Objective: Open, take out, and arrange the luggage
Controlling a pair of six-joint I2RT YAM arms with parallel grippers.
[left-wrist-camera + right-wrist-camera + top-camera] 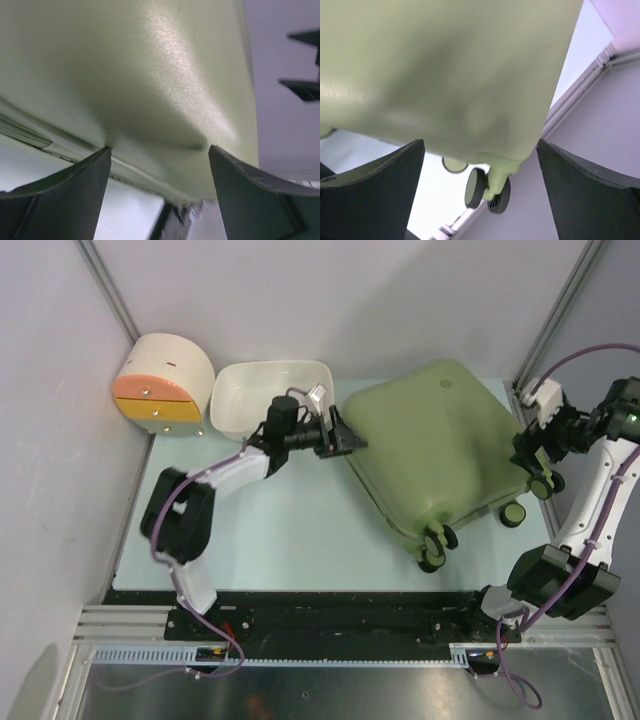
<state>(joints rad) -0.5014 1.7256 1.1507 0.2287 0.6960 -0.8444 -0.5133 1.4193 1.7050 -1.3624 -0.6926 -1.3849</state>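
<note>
Both L tool [348, 437], R tool [527, 454] wide at luggage [430, 445]; interior hidden

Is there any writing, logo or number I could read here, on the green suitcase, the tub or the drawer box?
No readable text anywhere.
luggage: a small round mark on its shell, too small to read.
white tub: no writing shows.
drawer box: no writing shows.

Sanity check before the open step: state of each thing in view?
luggage: closed, lying flat.
white tub: upright, looks empty.
drawer box: drawers shut.
left gripper: open, at the luggage's left edge.
right gripper: open, near the luggage's wheels.
</note>
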